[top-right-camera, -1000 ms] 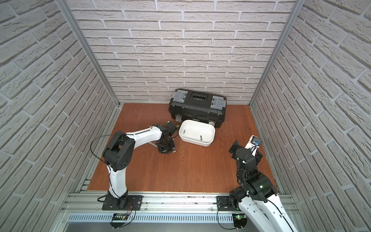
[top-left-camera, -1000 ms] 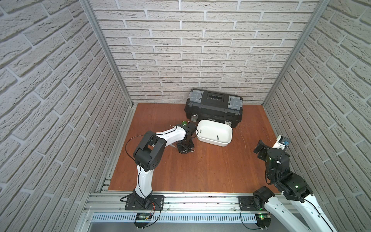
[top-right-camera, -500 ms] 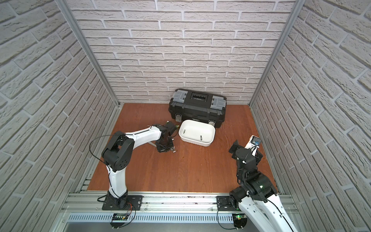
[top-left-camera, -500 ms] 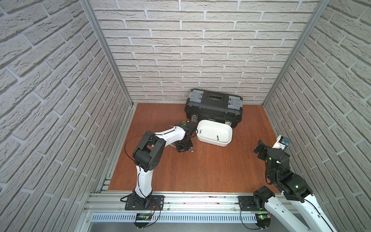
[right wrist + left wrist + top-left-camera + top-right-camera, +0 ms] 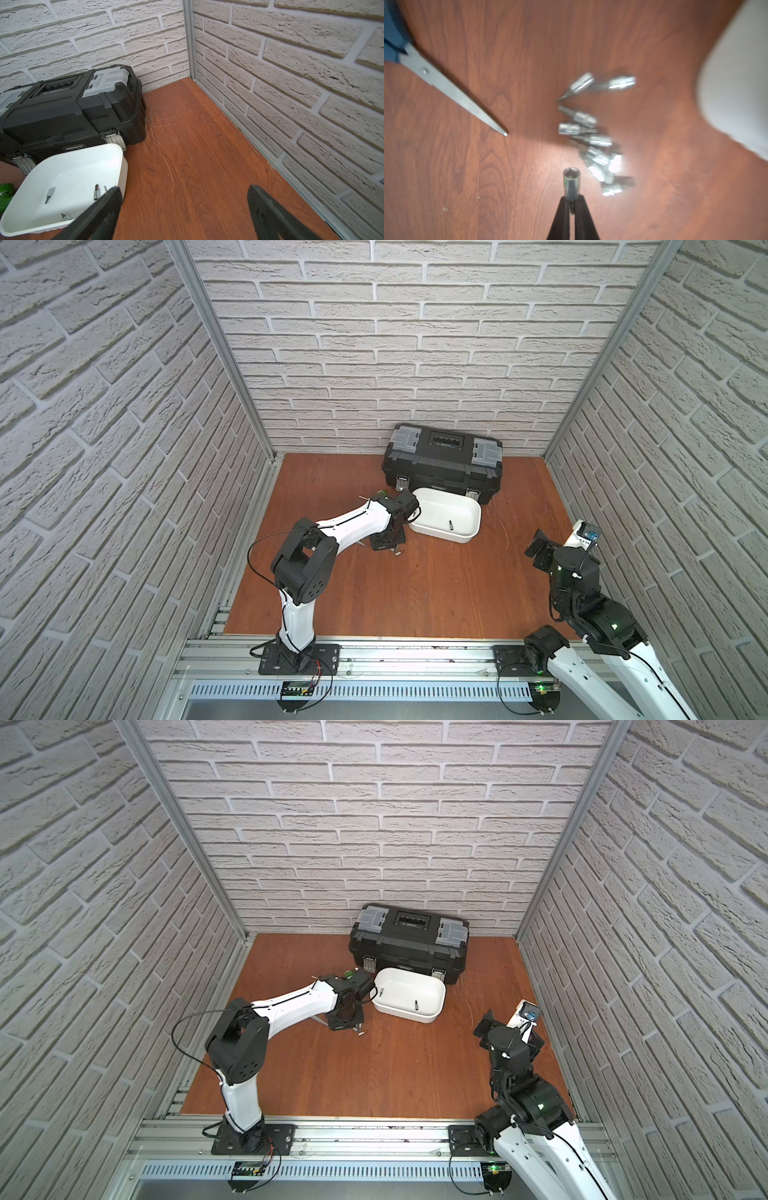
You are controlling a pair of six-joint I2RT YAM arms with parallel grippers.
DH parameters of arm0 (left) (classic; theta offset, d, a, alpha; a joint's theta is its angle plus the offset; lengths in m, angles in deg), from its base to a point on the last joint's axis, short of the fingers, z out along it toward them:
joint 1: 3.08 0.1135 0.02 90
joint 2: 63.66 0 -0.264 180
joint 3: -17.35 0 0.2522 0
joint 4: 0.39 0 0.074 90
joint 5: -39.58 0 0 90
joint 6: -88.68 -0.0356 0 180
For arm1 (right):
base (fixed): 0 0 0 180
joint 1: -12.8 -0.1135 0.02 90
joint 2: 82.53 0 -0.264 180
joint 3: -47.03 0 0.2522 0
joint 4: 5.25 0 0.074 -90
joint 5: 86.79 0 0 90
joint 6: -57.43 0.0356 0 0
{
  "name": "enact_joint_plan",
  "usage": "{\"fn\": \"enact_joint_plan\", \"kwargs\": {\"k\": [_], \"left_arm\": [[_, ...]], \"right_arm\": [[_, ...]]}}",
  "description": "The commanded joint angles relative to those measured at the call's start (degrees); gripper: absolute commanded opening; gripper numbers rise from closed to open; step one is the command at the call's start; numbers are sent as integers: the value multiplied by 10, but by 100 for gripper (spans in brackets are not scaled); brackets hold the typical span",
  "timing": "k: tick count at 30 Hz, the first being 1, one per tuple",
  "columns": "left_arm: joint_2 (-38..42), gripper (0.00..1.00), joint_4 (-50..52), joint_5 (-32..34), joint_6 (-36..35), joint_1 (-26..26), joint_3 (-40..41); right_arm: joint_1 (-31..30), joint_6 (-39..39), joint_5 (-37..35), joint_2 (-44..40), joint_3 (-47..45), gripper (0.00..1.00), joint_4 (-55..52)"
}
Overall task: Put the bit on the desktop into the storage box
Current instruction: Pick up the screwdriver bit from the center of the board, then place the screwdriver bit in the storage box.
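left gripper [image 5: 572, 201]: jaws pinched together on one bit [image 5: 570, 181], gripping it by the end
bit axis: runs in line w/ the fingers, hollow end poking out past the tips. can't tell if it's clear of the desktop [image 5: 415, 593]
pile of bits [image 5: 591, 135]: loose on the wood just beside the held one, pretty blurry
storage box [image 5: 441, 534]: just beside the left gripper, on its right and slightly toward the back wall. at least 4 small bits [image 5: 49, 194] lie inside
nearer arm: left, easily. right gripper [image 5: 185, 189] hangs wide open w/ nothing in it, well apart from the pile
next move imo: short hop over the box's near wall, then let go
scissors [image 5: 456, 91]: tip near the pile, on the side away from the box, so prob not in the way
writing: toolbox [image 5: 68, 108] badge reads "GREENER", print under it too small to read
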Motion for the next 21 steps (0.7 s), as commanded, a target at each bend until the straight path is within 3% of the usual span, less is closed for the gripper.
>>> {"fn": "enact_joint_plan", "kwargs": {"k": [1,11,21], "left_arm": [[24,1,15,27,-25,-8,-39],[-3,1,-27,18,-68,-9,-136],[-96,1,-47,-32,-96,-9,-258]], "right_arm": [[2,6,-6,-8,0,98,16],[2,7,-4,-8,2,98,15],[1,6,-6,-5,3,98,15]]}}
